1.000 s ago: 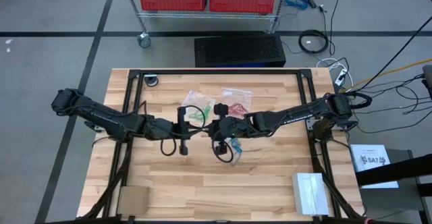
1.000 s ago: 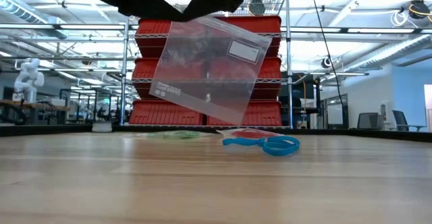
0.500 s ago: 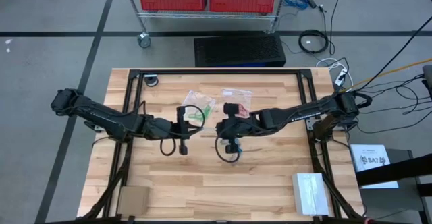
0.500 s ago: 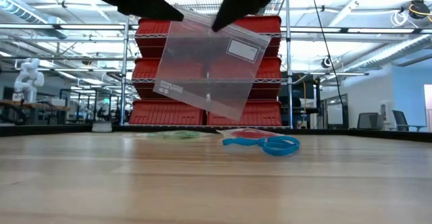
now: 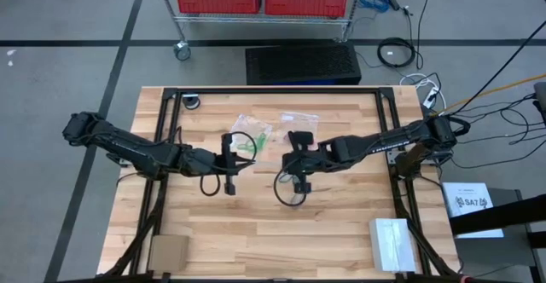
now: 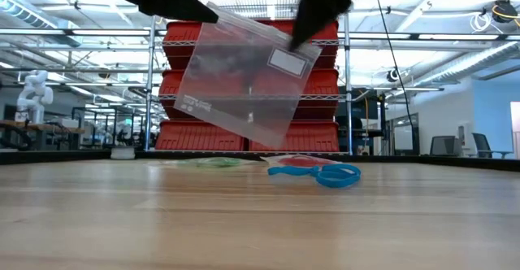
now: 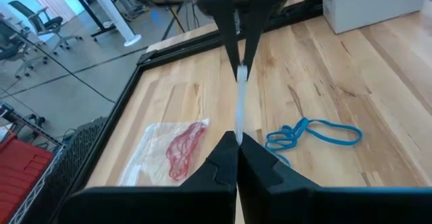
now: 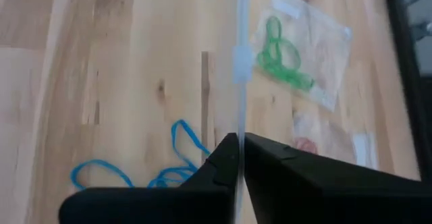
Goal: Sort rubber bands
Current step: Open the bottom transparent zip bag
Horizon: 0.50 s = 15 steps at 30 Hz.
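An empty clear zip bag [image 6: 244,83] hangs in the air over the middle of the table, between my two grippers. My left gripper [image 5: 247,158] is shut on its top edge at one end, and my right gripper [image 5: 284,159] is shut on the same edge at the other end. Below the bag, loose blue rubber bands [image 6: 325,174] lie on the wood. Further back lie a bag with green rubber bands [image 5: 250,140] and a bag with red rubber bands [image 5: 299,129]. My left gripper pinches the bag's top edge at its left corner [image 7: 239,116] between its two fingers. It comes from the table's left, slanting slightly down. The bag hangs below, clear of the table. My right gripper pinches the same top edge near the right corner [image 8: 239,109]. It comes from the table's right, slanting down. The edge runs between the two grippers, sloping down toward the right one.
A black frame [image 5: 281,91] borders the work area. A white box [image 5: 392,240] sits at the near right corner and a cardboard piece [image 5: 168,251] at the near left. Black cable loops [image 5: 286,193] hang under the arms. Red bins [image 6: 244,132] stand beyond the far edge.
My right gripper has slid along the bag's top edge toward the table's right edge, away from my left gripper, tipping as it went. It stayed shut on the edge. The bag still hangs clear of the table, slightly more tilted.
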{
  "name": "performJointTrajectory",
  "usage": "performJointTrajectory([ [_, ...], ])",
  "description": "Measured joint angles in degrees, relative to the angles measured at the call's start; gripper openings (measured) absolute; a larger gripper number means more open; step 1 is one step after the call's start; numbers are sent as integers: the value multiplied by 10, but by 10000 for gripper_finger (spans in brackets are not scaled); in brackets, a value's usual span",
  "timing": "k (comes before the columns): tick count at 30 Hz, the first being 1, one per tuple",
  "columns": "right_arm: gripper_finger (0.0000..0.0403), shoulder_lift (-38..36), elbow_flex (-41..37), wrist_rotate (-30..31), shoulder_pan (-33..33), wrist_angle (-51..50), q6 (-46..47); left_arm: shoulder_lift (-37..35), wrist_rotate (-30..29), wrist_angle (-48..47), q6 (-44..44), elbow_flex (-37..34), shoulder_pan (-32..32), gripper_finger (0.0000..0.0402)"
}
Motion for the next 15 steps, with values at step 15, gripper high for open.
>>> performJointTrajectory([
  [15, 8, 1, 1, 3, 0, -21, 37, -1, 1, 0, 0, 0, 0, 1],
])
